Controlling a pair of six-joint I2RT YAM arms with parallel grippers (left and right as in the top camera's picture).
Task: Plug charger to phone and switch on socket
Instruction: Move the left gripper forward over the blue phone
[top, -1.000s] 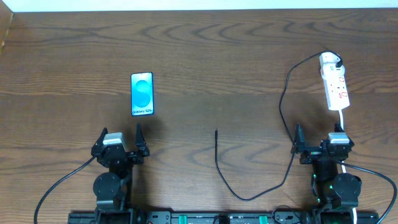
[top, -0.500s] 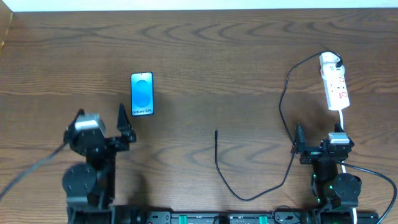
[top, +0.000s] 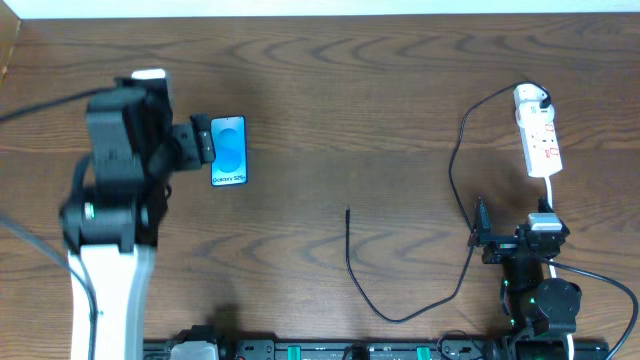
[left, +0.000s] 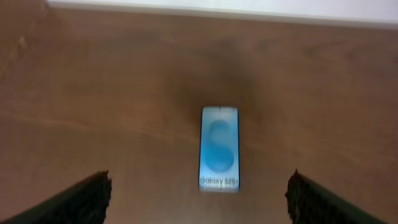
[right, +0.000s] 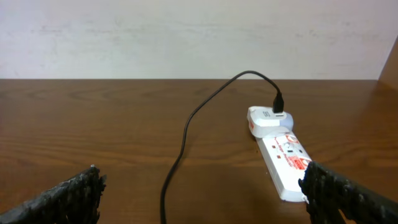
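With the left fingers (left: 81, 198) spread high up and short of the phone (top: 228, 151), left of bench (top: 350, 80) centre, and the right fingers (right: 62, 196) spread short of the socket (top: 540, 140) by the right edge, a misaligned descent may shove the phone away from the charger (top: 348, 235) tip lying mid-bench.

one phone (top: 228, 151). one charger (top: 348, 235), a single thin black cable with one plug tip. one white adapter (top: 527, 97) at its other end. one socket (top: 545, 148), a single white strip. one wooden table (top: 330, 90). two grippers, the left gripper (top: 200, 142) and the right gripper (top: 512, 232), each with two fingers (left: 87, 198).
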